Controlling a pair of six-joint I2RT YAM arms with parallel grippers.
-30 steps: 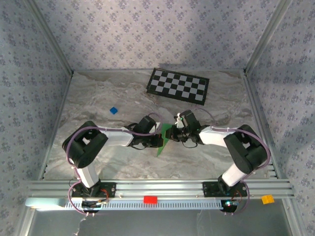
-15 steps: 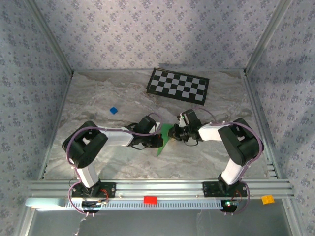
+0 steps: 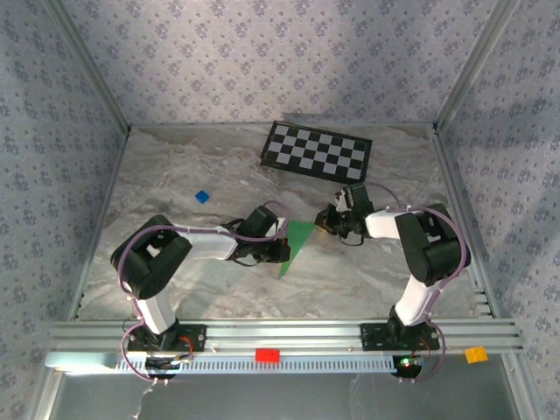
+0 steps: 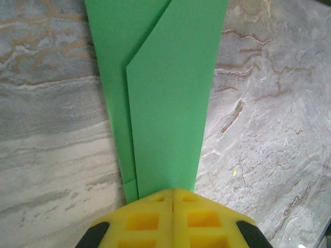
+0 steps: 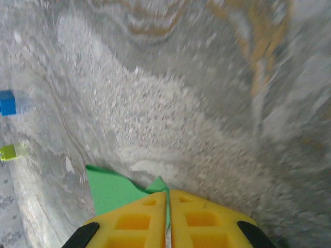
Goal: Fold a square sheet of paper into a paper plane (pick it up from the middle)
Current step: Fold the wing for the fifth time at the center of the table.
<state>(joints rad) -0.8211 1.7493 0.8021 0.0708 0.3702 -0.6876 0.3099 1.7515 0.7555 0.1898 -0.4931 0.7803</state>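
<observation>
- Fingers [image 4: 147, 219] of the left gripper [image 4: 173, 192] are clenched flat together on the folded green paper [image 4: 168, 103], at the edge nearest the wrist camera. The yellow pads meet along one seam.
- From that pinch the paper runs away from the camera as a long strip. One layer lies on another, and the upper flap ends in a slanted edge at the far end.
- Seen from above, the paper sits in the middle of the marbled table [image 3: 175, 166], between the two grippers. It is wide toward the back and narrows to a point toward the arm bases.
- The right gripper [image 5: 167, 196] is closed to a hairline slit. A green corner shows just past its fingertips — whether it touches them I cannot tell.
- In the top view that gripper stands just beside the paper's right back corner.
- Farther out, a blue block [image 3: 202, 196] lies left of the paper, well apart. A yellow-green block [image 5: 9, 152] shows near it in the right wrist view.
- A checkerboard [image 3: 317, 152] lies flat at the back of the table.
</observation>
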